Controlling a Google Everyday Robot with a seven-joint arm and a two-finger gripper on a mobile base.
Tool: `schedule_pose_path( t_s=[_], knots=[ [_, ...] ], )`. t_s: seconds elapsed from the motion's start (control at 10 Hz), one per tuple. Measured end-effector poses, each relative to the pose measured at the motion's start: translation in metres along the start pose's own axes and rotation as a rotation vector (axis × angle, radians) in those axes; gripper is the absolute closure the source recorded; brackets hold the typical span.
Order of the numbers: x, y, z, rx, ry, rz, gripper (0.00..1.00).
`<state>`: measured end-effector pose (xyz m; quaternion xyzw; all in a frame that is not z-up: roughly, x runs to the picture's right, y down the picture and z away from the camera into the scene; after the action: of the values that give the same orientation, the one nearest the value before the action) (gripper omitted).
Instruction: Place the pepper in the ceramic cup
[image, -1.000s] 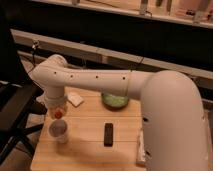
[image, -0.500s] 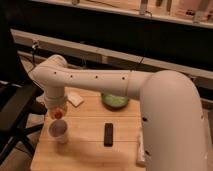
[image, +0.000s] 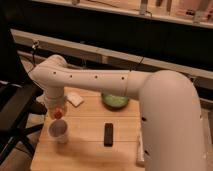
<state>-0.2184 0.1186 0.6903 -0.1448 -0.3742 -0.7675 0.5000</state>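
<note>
A white ceramic cup (image: 59, 132) stands on the left part of the wooden table (image: 90, 145). A small red and orange pepper (image: 58, 114) hangs just above the cup's mouth, at the tip of my gripper (image: 56, 111). The gripper points down from the white arm (image: 100, 80), which reaches across from the right. The pepper sits directly over the cup and is still outside it.
A green bowl (image: 115, 101) stands at the back middle of the table. A white flat object (image: 75, 99) lies at the back left. A black rectangular object (image: 108, 134) lies in the middle. A black chair (image: 15, 115) stands left of the table.
</note>
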Motion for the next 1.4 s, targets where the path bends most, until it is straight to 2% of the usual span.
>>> schedule_pose_path(
  t_s=[0.3,0.5,0.8,1.1,1.4],
  knots=[
    [-0.008,-0.007,0.006,0.029,-0.004,-0.028,0.99],
    [-0.020,-0.018,0.015,0.043,-0.025,-0.057,0.89],
    [-0.041,-0.030,0.035,0.065,-0.077,-0.090,0.55],
    [-0.056,-0.033,0.046,0.085,-0.095,-0.082,0.28],
    [-0.069,-0.018,0.046,0.095,-0.073,-0.030,0.26]
  ],
)
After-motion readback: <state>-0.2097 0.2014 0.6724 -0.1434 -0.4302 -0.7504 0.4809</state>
